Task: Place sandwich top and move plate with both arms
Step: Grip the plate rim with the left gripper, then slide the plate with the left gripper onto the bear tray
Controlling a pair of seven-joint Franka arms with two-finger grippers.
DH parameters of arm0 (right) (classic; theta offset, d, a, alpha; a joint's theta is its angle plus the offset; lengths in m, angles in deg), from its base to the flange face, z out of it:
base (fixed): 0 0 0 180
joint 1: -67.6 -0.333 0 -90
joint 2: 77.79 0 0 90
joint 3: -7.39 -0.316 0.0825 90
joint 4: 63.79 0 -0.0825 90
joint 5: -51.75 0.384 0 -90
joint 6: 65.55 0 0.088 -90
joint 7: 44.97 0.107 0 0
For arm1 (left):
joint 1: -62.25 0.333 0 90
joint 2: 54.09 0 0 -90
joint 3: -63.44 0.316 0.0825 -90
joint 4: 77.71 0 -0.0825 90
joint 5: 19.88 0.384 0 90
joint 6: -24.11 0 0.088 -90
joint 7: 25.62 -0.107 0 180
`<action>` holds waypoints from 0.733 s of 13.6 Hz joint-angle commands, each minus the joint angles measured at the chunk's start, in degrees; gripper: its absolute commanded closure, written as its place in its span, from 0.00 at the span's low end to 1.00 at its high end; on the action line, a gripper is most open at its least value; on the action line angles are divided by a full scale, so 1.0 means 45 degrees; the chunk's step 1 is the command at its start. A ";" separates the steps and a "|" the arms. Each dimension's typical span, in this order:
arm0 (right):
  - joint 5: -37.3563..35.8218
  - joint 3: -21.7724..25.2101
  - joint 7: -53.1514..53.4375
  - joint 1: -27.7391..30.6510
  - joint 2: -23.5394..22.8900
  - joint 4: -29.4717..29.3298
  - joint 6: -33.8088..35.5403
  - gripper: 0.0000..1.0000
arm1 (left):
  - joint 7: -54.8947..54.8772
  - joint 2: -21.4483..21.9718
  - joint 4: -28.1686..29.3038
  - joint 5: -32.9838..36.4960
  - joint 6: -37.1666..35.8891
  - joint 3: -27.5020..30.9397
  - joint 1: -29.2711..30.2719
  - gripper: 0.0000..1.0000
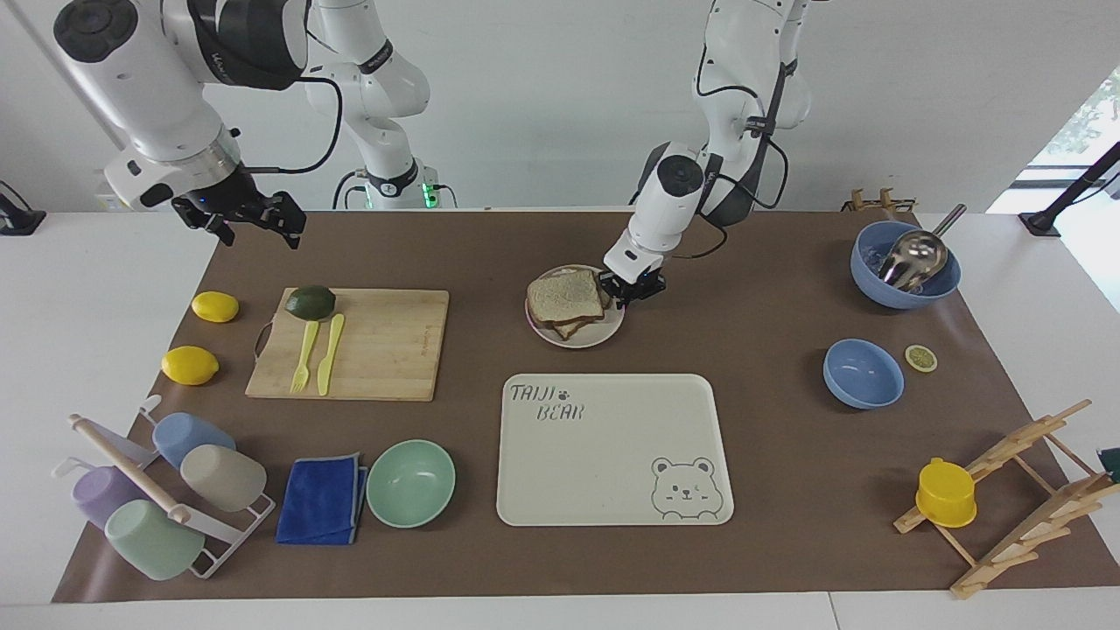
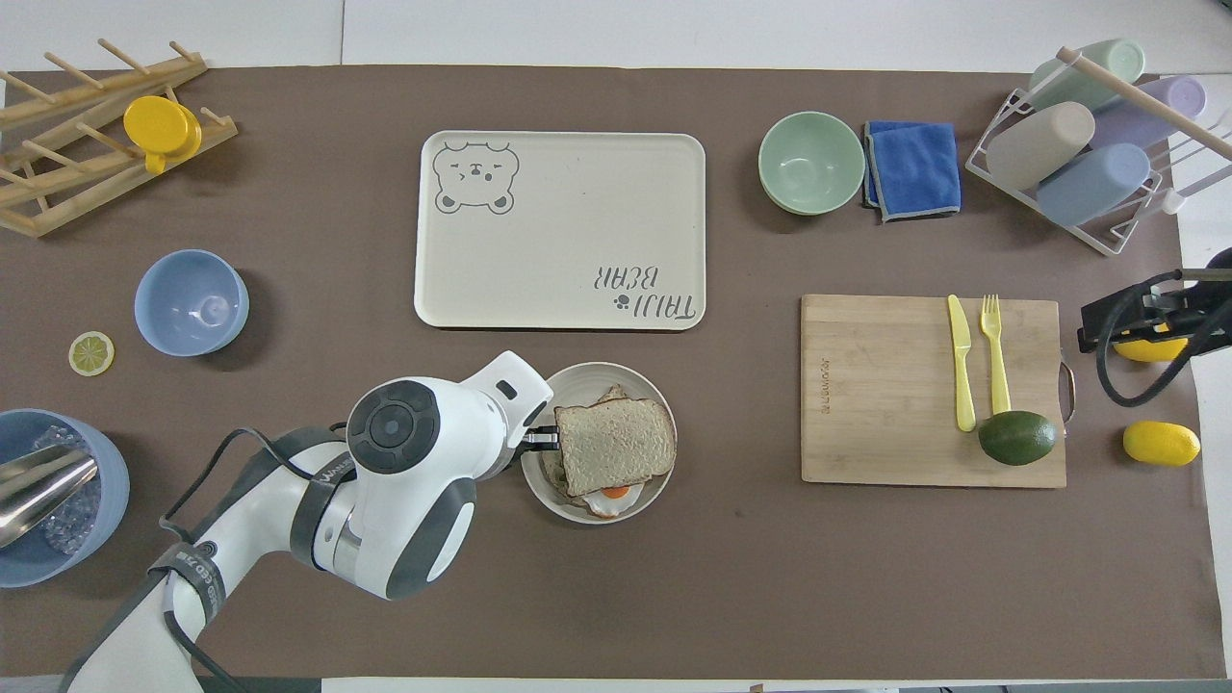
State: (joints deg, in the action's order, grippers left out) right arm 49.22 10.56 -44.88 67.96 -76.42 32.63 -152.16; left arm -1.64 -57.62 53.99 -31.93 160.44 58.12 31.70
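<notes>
The sandwich top (image 1: 566, 294) (image 2: 614, 446), a plain speckled bread slice, lies on a lower slice with a fried egg (image 2: 611, 496) on the small round plate (image 1: 579, 344) (image 2: 580, 379). The plate is nearer to the robots than the bear tray. My left gripper (image 1: 619, 296) (image 2: 539, 440) is shut on the plate's rim at the side toward the left arm's end of the table. Whether the plate is off the mat I cannot tell. My right gripper (image 1: 254, 220) (image 2: 1092, 332) waits open in the air over the mat's edge at the right arm's end, holding nothing.
The cream bear tray (image 1: 612, 516) (image 2: 563, 318) lies just past the plate. A cutting board (image 1: 385, 350) with avocado, fork and knife sits toward the right arm's end, with lemons beside it. Blue bowls (image 1: 863, 374), a green bowl (image 1: 410, 483), a cloth and racks line the edges.
</notes>
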 commanded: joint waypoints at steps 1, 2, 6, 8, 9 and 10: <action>0.0367 -0.0041 0.0116 0.0096 0.0125 0.0097 0.0126 0.00 | -0.0815 -0.0193 -0.1644 -0.0386 -0.2145 0.0069 0.0928 1.00; 0.0367 -0.0041 0.0116 0.0096 0.0125 0.0097 0.0126 0.00 | -0.1049 -0.0194 -0.2056 -0.0659 -0.2557 0.0088 0.1124 1.00; 0.0367 -0.0041 0.0116 0.0096 0.0125 0.0097 0.0107 0.00 | -0.1187 -0.0291 -0.2898 -0.1265 -0.3050 0.0088 0.1633 1.00; 0.0367 -0.0041 0.0116 0.0096 0.0106 0.0097 0.0126 0.00 | -0.1188 -0.0777 -0.3871 -0.1521 -0.3418 0.0108 0.2021 1.00; 0.0367 -0.0041 0.0116 0.0096 0.0106 0.0097 0.0107 0.00 | -0.1188 -0.1070 -0.4708 -0.1540 -0.3962 0.0108 0.2295 1.00; 0.0367 -0.0041 0.0116 0.0096 0.0106 0.0097 0.0107 0.00 | -0.1188 -0.1479 -0.5528 -0.1579 -0.4490 0.0108 0.2588 1.00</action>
State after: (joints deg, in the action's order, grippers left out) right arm 49.22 10.56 -44.88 67.96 -76.42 32.63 -152.16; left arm -5.72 -60.04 37.72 -37.48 145.75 58.74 40.48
